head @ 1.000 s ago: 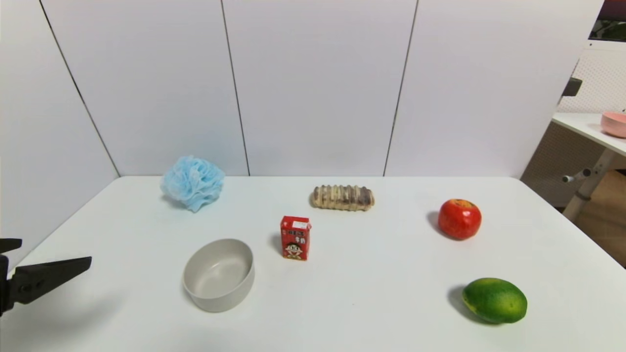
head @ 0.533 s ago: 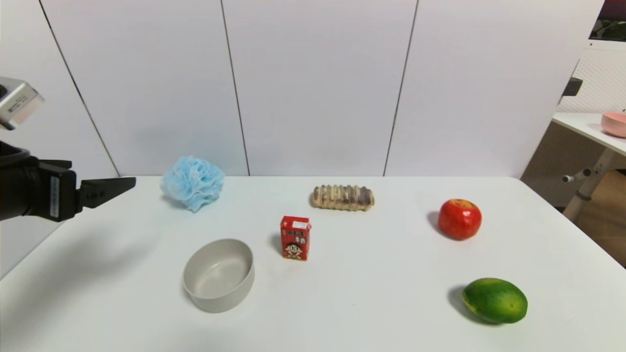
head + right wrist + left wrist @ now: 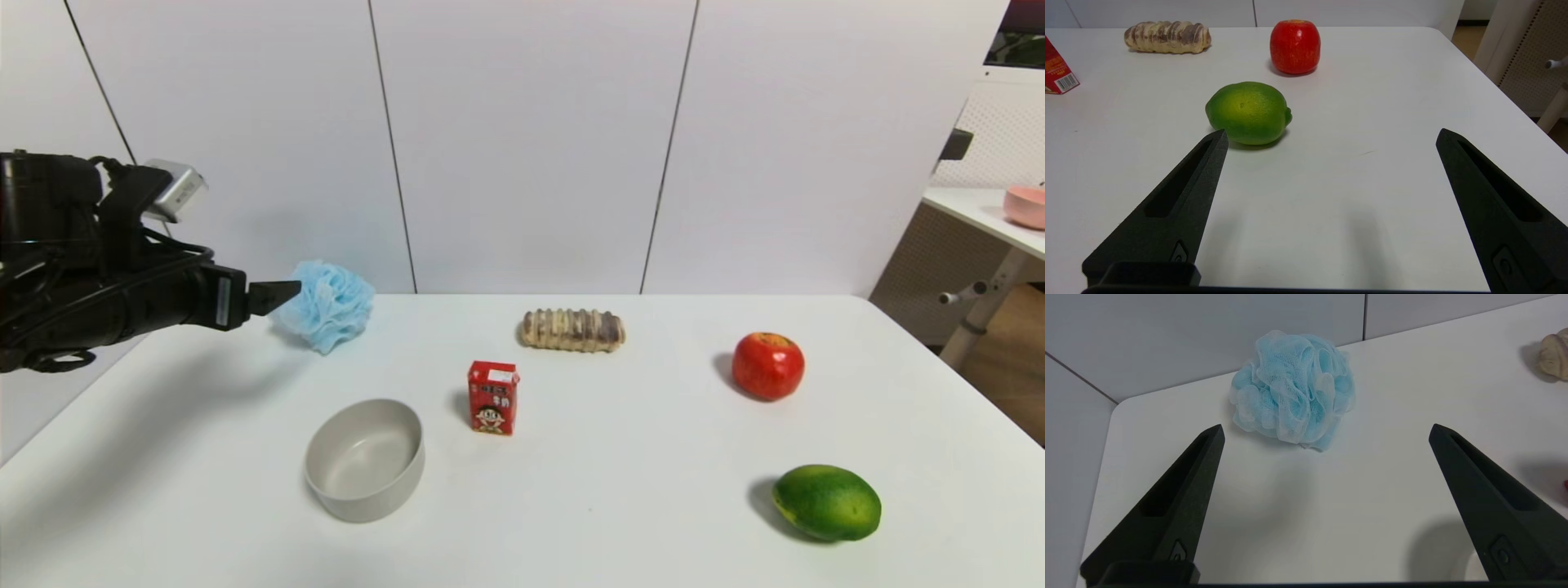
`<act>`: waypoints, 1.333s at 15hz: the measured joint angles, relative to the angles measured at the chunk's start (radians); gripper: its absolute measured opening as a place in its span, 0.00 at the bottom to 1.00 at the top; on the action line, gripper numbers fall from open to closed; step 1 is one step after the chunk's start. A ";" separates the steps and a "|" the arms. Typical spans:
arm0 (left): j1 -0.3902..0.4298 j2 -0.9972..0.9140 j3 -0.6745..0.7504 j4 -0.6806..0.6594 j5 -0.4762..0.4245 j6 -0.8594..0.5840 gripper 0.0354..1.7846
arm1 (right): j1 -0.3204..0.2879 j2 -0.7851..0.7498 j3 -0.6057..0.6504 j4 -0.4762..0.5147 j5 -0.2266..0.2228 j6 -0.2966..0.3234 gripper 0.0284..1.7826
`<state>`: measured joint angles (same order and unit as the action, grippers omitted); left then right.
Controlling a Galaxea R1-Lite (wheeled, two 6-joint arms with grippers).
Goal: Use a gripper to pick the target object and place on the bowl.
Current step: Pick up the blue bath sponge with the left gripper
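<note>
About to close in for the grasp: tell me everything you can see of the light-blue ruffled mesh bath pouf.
The light-blue ruffled mesh bath pouf is a rounded ball of gathered translucent netting, paler at the frill edges. It rests on the white table near the far left corner, close to the wall panels, touching nothing else. No loop shows. The left gripper hangs open just short of it, not touching.

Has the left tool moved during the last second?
Yes. The left tool advanced from the table's near-left edge to the blue bath pouf.
</note>
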<state>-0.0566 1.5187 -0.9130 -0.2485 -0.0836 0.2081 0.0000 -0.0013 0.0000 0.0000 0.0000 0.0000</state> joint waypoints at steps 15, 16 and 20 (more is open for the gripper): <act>0.032 0.436 -0.657 0.530 -0.005 -0.006 0.99 | 0.000 0.000 0.000 0.000 0.000 0.000 0.98; 0.034 0.453 -0.705 0.589 -0.005 -0.007 0.99 | 0.000 0.000 0.000 0.000 0.000 0.000 0.98; 0.039 0.523 -0.813 0.716 -0.005 -0.021 0.99 | 0.000 0.000 0.000 0.000 0.000 0.000 0.98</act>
<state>-0.0172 2.0421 -1.7262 0.4670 -0.0889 0.1866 0.0000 -0.0013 0.0000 0.0000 0.0000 0.0000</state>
